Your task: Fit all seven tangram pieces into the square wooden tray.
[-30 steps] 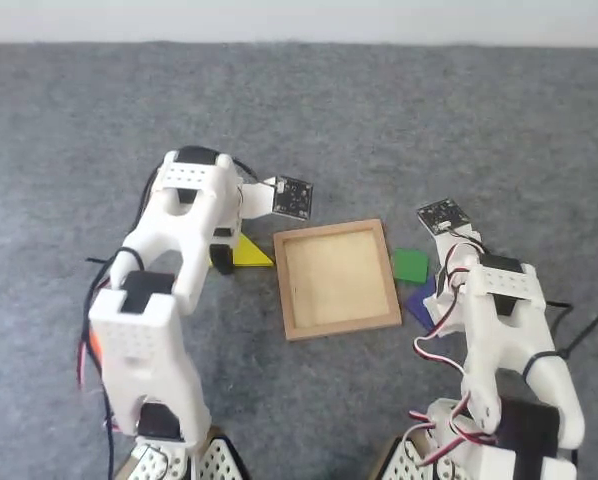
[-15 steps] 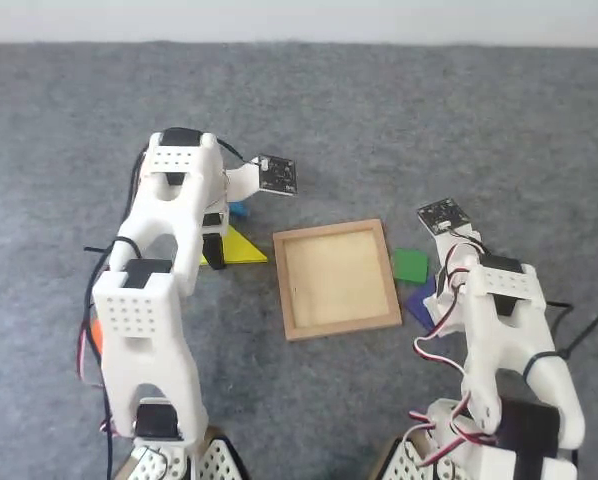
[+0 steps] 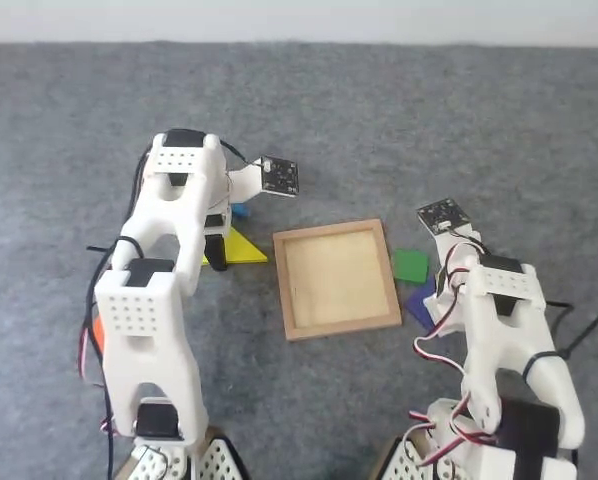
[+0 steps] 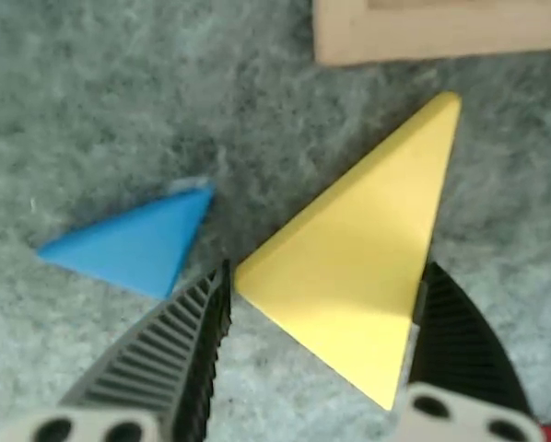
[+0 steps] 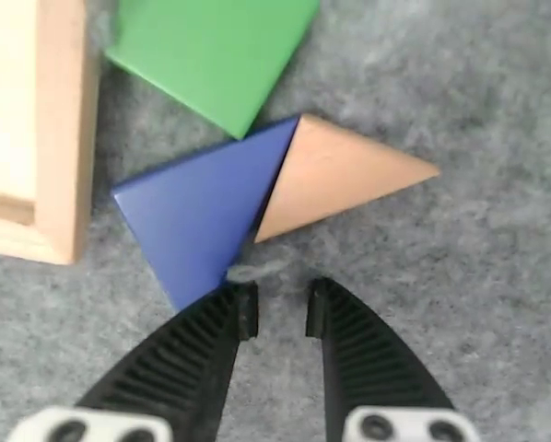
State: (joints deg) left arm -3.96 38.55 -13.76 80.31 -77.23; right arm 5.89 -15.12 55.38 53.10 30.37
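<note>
The square wooden tray (image 3: 337,322) lies between the arms with nothing inside; its corner (image 4: 441,37) shows in the left wrist view. A yellow triangle (image 4: 358,267) (image 3: 245,247) lies flat on the carpet left of the tray. My left gripper (image 4: 324,287) is open, one finger on each side of it. A small light-blue triangle (image 4: 133,244) (image 3: 239,210) lies just beyond. Right of the tray sit a green square (image 5: 211,51) (image 3: 410,265), a dark blue triangle (image 5: 202,207) and a tan triangle (image 5: 335,175). My right gripper (image 5: 282,299) is narrowly open, holding nothing, just short of the dark blue triangle.
Grey carpet covers the whole table. The left arm's white body (image 3: 169,230) stands over the area left of the tray, and the right arm (image 3: 499,310) is close to the tray's right edge. Open carpet lies beyond the tray.
The left arm moved forward and to the left, uncovering the light-blue triangle and more of the yellow one. In the last half second it barely moved. The right arm stayed still.
</note>
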